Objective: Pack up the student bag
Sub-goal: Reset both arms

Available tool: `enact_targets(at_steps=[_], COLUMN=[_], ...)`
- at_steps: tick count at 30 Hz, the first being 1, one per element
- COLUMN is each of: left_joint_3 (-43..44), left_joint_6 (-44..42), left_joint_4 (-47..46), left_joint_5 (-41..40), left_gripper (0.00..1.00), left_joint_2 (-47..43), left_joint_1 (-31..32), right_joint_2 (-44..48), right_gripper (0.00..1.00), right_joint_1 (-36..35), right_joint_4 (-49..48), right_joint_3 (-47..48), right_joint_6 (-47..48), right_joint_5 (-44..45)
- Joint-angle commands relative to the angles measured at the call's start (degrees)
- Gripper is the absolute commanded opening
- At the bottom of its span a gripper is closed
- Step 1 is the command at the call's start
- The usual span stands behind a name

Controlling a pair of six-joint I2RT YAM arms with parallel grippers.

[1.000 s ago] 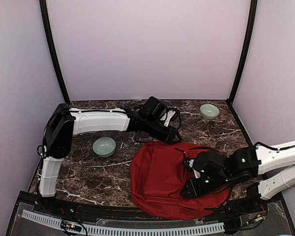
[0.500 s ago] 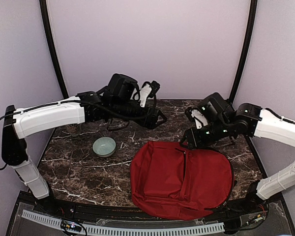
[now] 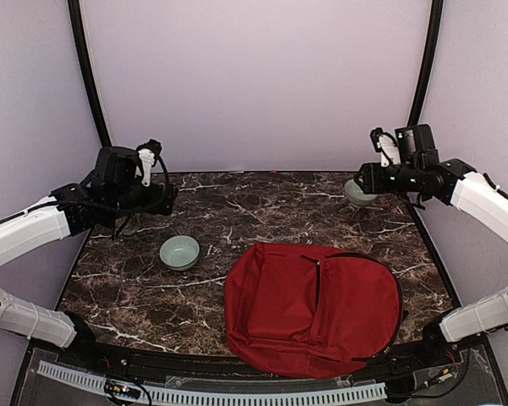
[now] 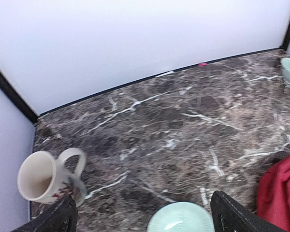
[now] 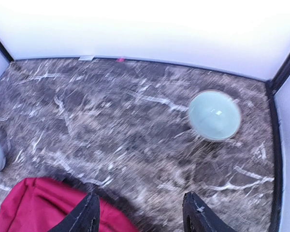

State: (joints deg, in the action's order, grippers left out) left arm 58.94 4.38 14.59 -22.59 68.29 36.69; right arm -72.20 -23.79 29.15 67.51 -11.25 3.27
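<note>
The student bag (image 3: pixel 309 309), a large dark-red backpack, lies flat at the front middle of the marble table with its zippers shut. Its edge shows in the left wrist view (image 4: pixel 282 188) and the right wrist view (image 5: pixel 34 205). My left gripper (image 3: pixel 162 200) hangs high over the back left, far from the bag. It is open (image 4: pixel 145 223) with nothing between its fingers. My right gripper (image 3: pixel 366 176) hovers over the back right beside a bowl. It is also open (image 5: pixel 142 218) and empty.
A pale green bowl (image 3: pixel 179 251) sits left of the bag, below my left gripper (image 4: pixel 181 220). A second pale green bowl (image 3: pixel 360 191) stands at the back right (image 5: pixel 214 115). A cream mug (image 4: pixel 41 176) stands upright at the far left. Walls close in three sides.
Both arms have lifted off the bag and swung outward, the left to the back left, the right to the back right. Both sets of jaws have opened wider.
</note>
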Motion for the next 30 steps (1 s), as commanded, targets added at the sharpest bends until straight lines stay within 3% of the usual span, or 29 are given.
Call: enact_targets(at_steps=[1, 5, 8, 11, 14, 18, 20, 24, 29, 30], left_joint_3=[-7.0, -14.7, -20.54, -25.73, -31.53, -37.26, -36.18, -36.31, -36.83, -36.97], left_joint_6=[-3.97, -3.58, -3.48, -2.85, -7.04, -10.46, -10.96, -11.89, -10.04, -9.77], left_joint_4=[-4.48, -12.68, -20.19, -26.62, -37.41, -50.82, -51.21, -58.91, -66.04, -67.22], left_joint_5=[-7.38, -3.75, -2.06, 1.18, 6.82, 7.89, 10.11, 14.92, 17.57, 17.96], left_gripper=[0.99, 0.99, 0.99, 0.99, 0.99, 0.99, 0.99, 0.99, 0.99, 0.99], left_joint_2=[-3.11, -4.05, -3.1, 0.11, 3.79, 8.26, 10.07, 12.8, 14.89, 15.37], left_joint_1=[-8.72, -17.93, -21.71, -25.82, -28.21, -29.58, -30.88, -33.21, -35.78, -35.98], right_joint_2=[3.05, 4.67, 5.24, 4.94, 4.43, 2.06, -0.45, -6.08, -10.29, -12.12], right_gripper=[0.6, 0.68, 0.68, 0.76, 0.79, 0.83, 0.84, 0.87, 0.91, 0.97], right_joint_1=[4.43, 8.47, 11.27, 14.27, 17.55, 19.99, 20.85, 22.28, 25.23, 25.45], right_joint_4=[-15.29, -24.39, -31.02, -38.22, -47.29, -64.05, -72.05, -83.49, -90.5, -92.04], right_joint_3=[-6.08, -13.04, -19.46, -26.87, -34.16, -44.7, -47.69, -50.58, -50.24, -50.63], right_joint_6=[8.59, 9.96, 9.94, 13.11, 12.83, 13.85, 13.02, 11.24, 7.11, 6.98], right_joint_5=[0.92, 5.83, 6.42, 15.06, 14.4, 12.63, 11.23, 10.18, 5.48, 4.5])
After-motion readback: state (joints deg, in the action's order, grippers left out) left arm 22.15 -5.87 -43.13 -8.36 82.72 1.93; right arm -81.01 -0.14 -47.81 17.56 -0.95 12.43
